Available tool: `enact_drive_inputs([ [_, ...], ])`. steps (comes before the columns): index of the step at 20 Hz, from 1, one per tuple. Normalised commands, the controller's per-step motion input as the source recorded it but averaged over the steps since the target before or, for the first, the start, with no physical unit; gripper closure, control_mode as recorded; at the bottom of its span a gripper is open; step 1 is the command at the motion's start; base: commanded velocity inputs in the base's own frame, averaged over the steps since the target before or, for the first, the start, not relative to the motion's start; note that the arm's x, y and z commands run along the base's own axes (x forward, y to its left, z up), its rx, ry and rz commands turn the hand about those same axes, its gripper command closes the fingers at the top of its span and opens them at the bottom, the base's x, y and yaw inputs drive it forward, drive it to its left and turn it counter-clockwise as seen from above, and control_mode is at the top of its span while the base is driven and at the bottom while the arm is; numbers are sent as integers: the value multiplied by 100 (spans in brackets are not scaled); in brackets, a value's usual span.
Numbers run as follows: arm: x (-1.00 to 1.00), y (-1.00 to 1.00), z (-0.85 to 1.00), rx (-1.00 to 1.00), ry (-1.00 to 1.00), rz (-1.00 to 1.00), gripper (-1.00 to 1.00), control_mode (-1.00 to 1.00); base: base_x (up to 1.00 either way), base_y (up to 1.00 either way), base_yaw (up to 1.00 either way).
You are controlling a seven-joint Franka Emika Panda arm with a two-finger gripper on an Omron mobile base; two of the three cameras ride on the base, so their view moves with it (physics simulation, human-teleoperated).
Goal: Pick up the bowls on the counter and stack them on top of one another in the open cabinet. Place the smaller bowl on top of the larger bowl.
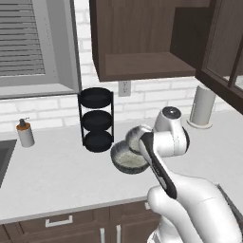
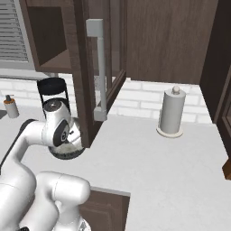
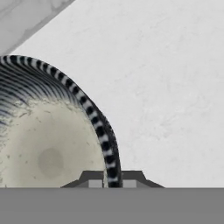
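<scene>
Counter (image 1: 57,175): light grey-white stone worktop over dark brown drawers, backed by white brick wall. Larger bowl (image 1: 124,161): wide, dark grey, pale speckled inside, sits on the counter just in front and to the right of a black three-tier rack (image 1: 97,119). Smaller bowl (image 1: 134,137): partly hidden behind the arm's wrist, held by the gripper over the far right part of the larger bowl, touching or overlapping it; exact contact cannot be told. Gripper (image 3: 113,183): low over a bowl rim; in the hand view the two dark fingertips (image 3: 94,178) stand one on each side of the striped dark rim, a narrow gap between them with the rim inside it; they hold the rim, and it is the smaller bowl. Bowl floor in that view: pale, speckled, with bare counter beyond the rim. Open cabinet (image 1: 142,66): dark brown wall unit above the bowls, bare wooden shelf, glass-paned door (image 2: 106,67) swung outward. Other items: soap dispenser (image 1: 24,133) at left near the sink edge; paper towel roll (image 2: 172,112) upright on the counter to the right; louvred window (image 1: 28,42) upper left.
</scene>
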Motion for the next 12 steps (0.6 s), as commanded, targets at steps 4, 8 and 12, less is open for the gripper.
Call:
enact_drive_inputs([
  [4, 8, 24, -22, 0, 0, 1, 100, -100, 0, 0, 0],
  [8, 23, 7, -16, 5, 0, 0, 100, -100, 0, 0, 0],
  [12, 37, 25, -4, 1, 3, 0, 100, -100, 0, 0, 0],
])
